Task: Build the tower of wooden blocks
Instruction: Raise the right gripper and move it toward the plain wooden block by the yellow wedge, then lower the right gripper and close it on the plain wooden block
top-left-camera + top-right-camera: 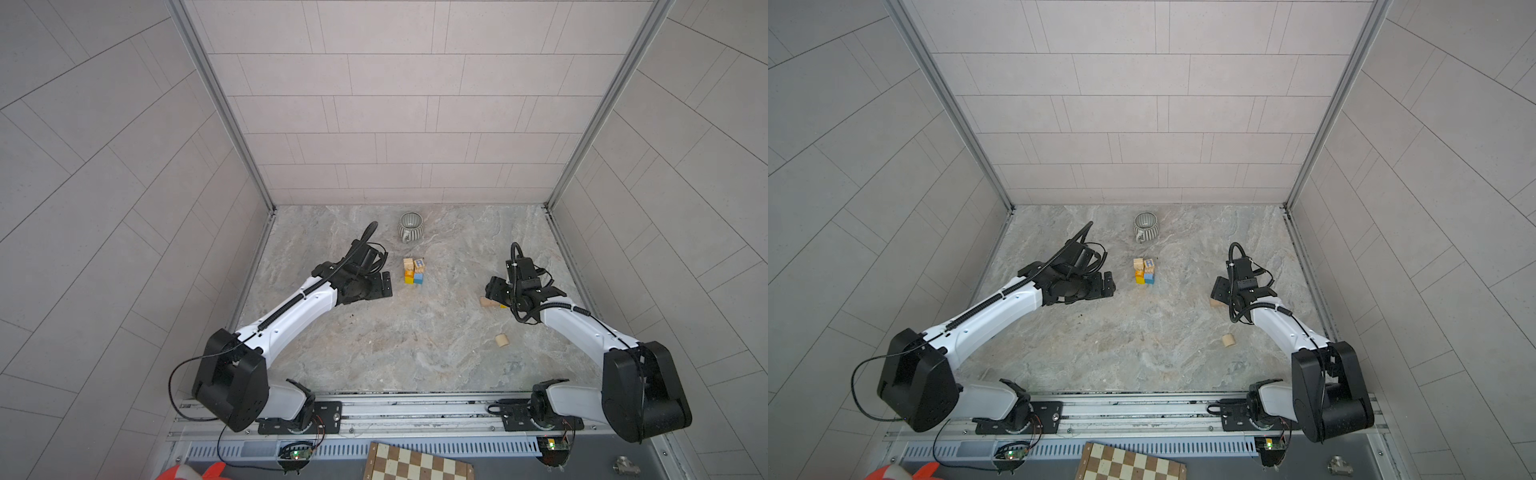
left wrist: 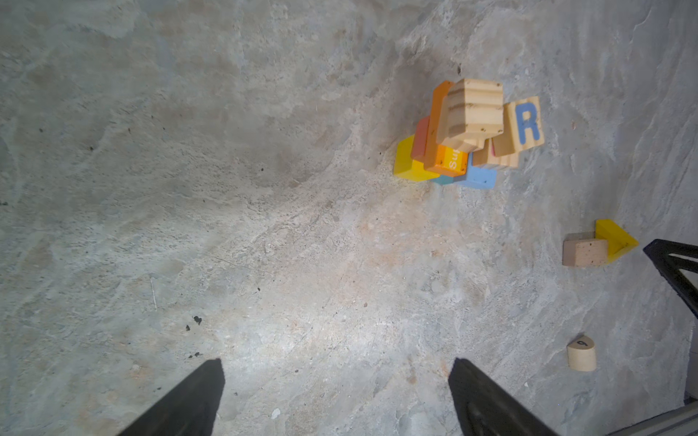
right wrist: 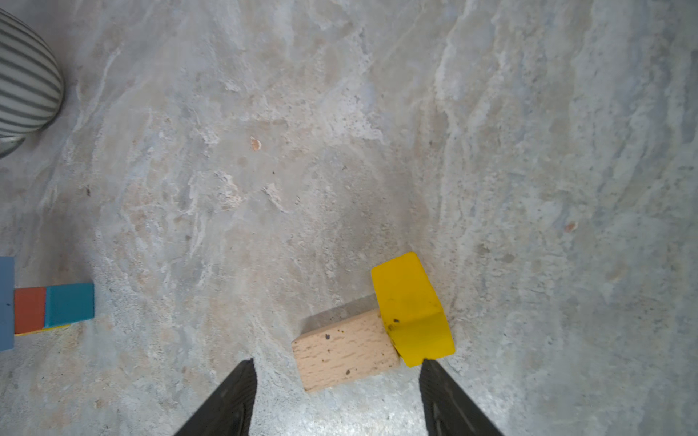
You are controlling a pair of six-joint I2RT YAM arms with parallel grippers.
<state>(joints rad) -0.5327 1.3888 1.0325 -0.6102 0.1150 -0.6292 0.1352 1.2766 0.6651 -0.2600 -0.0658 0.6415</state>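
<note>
1. Both top views: the tower [image 1: 413, 271] stands mid-worktop [image 1: 374, 353], in front of the mug [image 1: 410, 226], with the left tool [image 1: 388, 284] just beside it. The right tool [image 1: 494, 289] hides most of a plain block [image 1: 486, 302], and its jaws are unreadable here. A cylinder [image 1: 502, 340] lies apart.
2. Left wrist: the left tool is released and empty. The tower's "R" is readable. A yellow block [image 2: 615, 239] touches the plain block.
3. Right wrist: the right tool is released, with the plain block just ahead between the jaws. The tower and mug are cut off at the edge.
</note>
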